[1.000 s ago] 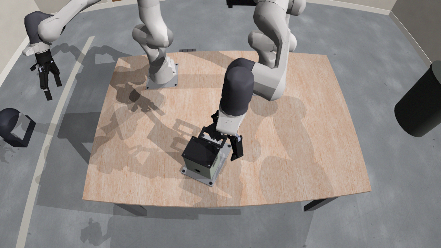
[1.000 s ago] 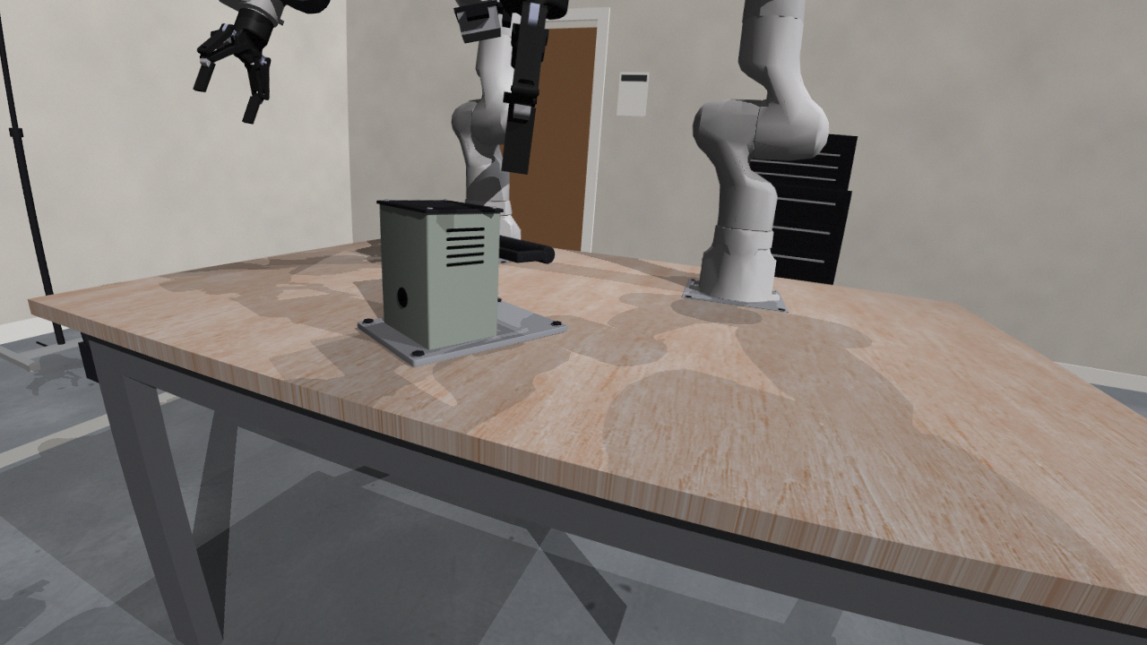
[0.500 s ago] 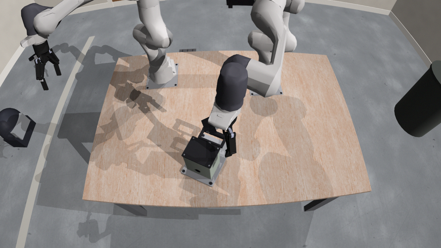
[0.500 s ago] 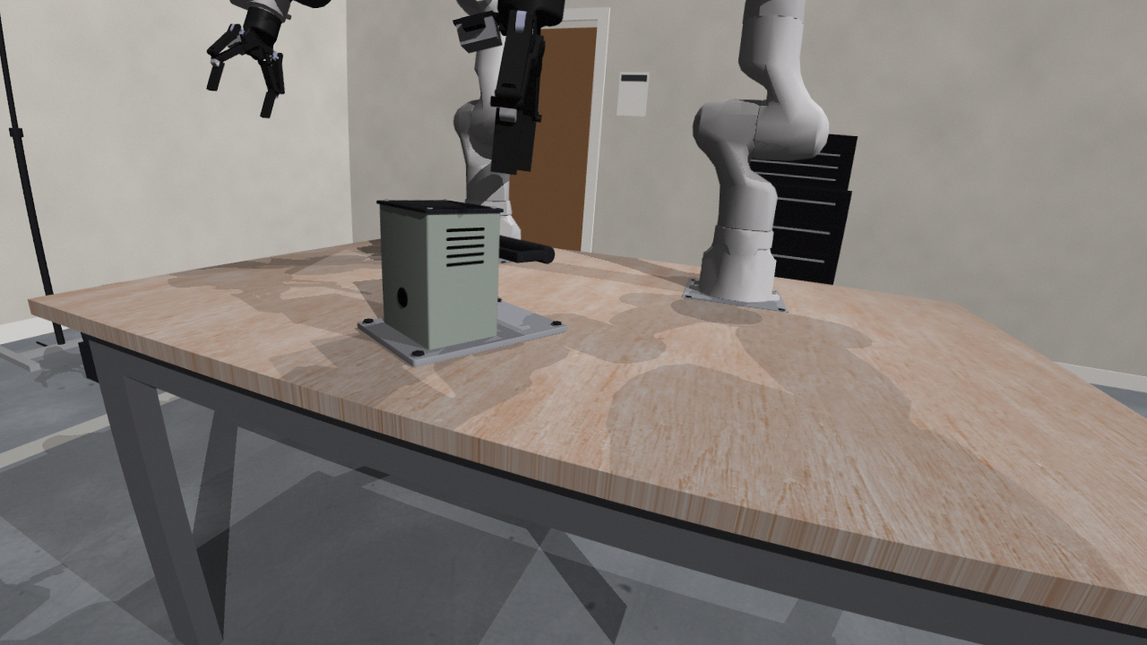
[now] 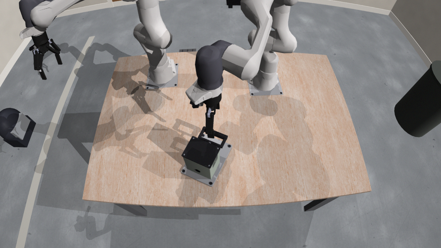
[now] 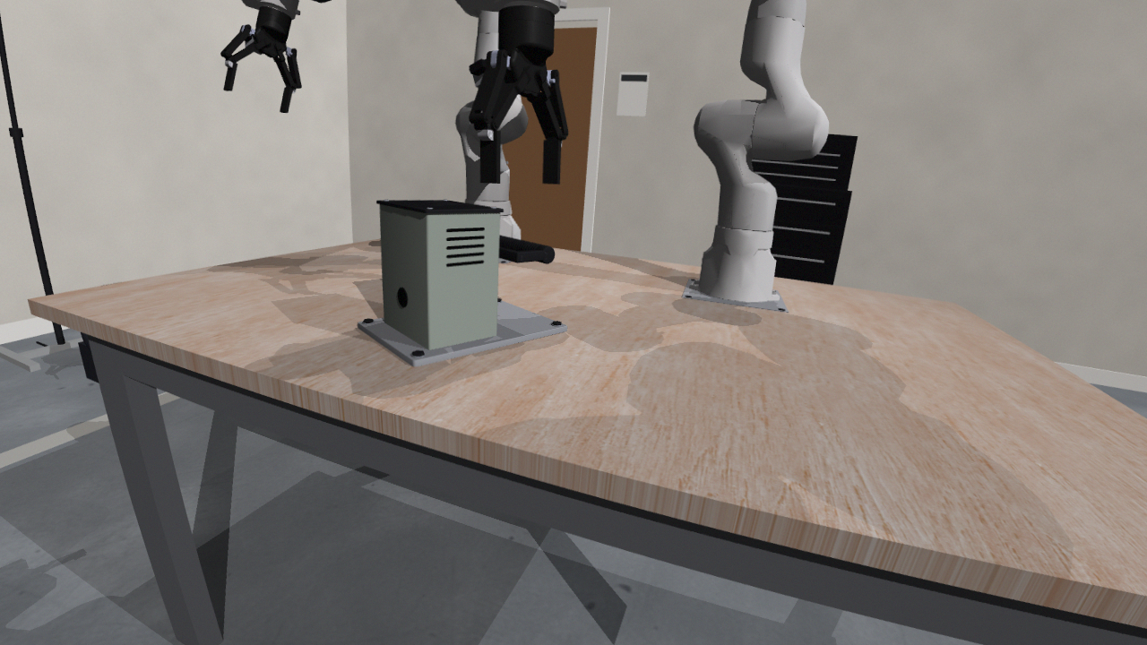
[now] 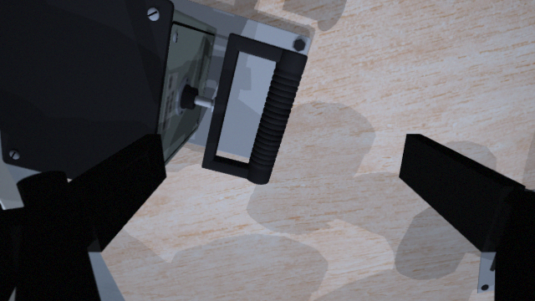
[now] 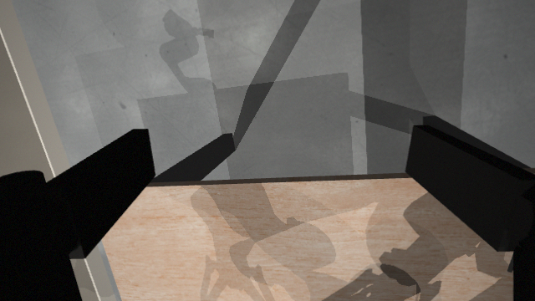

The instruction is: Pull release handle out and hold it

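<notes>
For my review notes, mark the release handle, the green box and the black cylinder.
Release handle (image 5: pixel 220 135) (image 6: pixel 530 252) (image 7: pixel 279 113): top, exterior, left wrist; on its grip bar.
Green box (image 5: pixel 201 151) (image 6: pixel 463 296) (image 7: pixel 79 84): top, left wrist, on its black lid; exterior, on its vented side.
Black cylinder (image 5: pixel 419 103): top; on its side wall.
</notes>
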